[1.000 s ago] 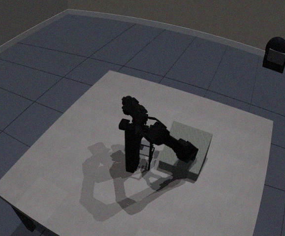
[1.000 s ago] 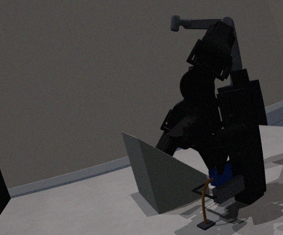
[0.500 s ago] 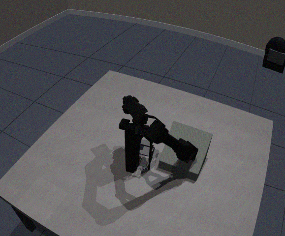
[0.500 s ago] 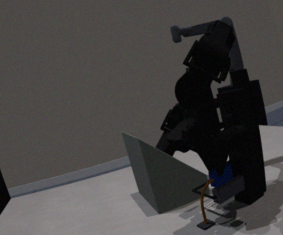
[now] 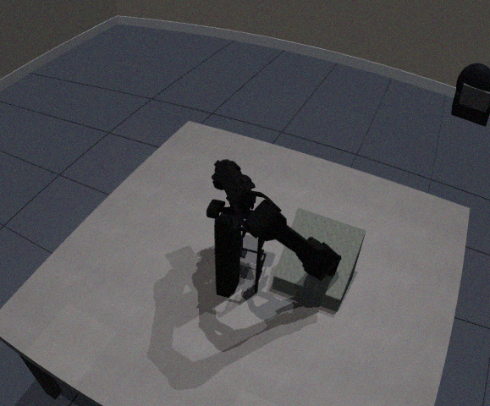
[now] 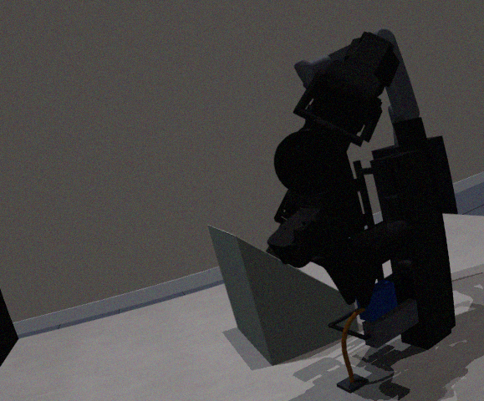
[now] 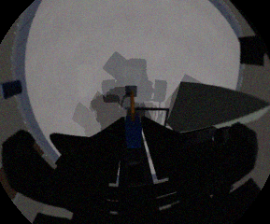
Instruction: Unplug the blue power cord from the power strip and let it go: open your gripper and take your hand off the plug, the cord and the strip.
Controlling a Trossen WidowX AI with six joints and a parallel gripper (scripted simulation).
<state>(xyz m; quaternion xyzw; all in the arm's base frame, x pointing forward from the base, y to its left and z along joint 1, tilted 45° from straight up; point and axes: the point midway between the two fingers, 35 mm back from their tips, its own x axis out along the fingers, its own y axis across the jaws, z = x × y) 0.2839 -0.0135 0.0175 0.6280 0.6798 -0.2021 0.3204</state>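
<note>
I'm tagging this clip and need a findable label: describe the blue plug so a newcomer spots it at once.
In the exterior view, find the tall black column right of the big grey-green wedge. Low beside it sits a dark grey block. The plug is the blue boxy piece above that block, with an orange cord.

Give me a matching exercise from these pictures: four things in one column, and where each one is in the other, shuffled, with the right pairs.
Things:
1. Boxy blue plug
2. Thin orange cord
3. Grey-green sloped block
4. Small dark square plate

Places:
A. At the cord's lower end
B. Between the fingers of the black tool, in the wrist view
C. Curving from the plug down to the plate
D. Standing on the pale table, slanted face up

Pairs: 1-B, 2-C, 3-D, 4-A
</note>
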